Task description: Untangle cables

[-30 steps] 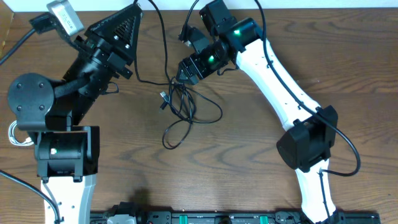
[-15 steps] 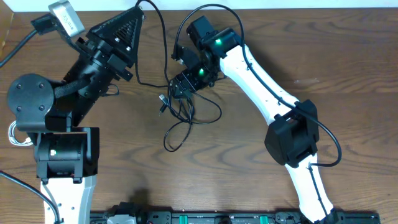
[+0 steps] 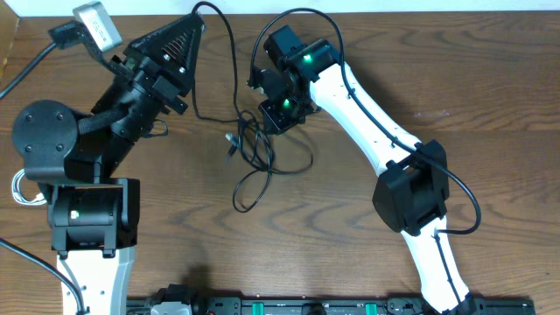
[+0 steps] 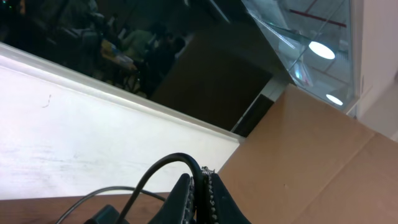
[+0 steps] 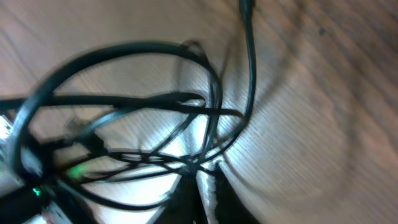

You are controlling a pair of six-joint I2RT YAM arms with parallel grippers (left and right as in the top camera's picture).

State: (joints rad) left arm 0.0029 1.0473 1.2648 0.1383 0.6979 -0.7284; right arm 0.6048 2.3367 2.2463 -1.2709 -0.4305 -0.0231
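Working on a smooth wood tabletop (image 3: 350, 227) with loads of bare room. Got thin black cables (image 3: 255, 144) heaped in a loose knot mid-tabletop, with the right end effector (image 5: 208, 179) pressed together on a strand up top and the left end effector (image 4: 202, 183) pinching one long end at the far edge. Probably light, floppy and snaggy, so better grabbed by a free loop than mid-knot.

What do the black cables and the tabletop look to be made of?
The black cables: likely rubber or plastic sheathing, smooth, slightly glossy; they bend in loose loops. The tabletop: dark brown wood or wood-look laminate, matte; grain streaks show, which one is unclear.
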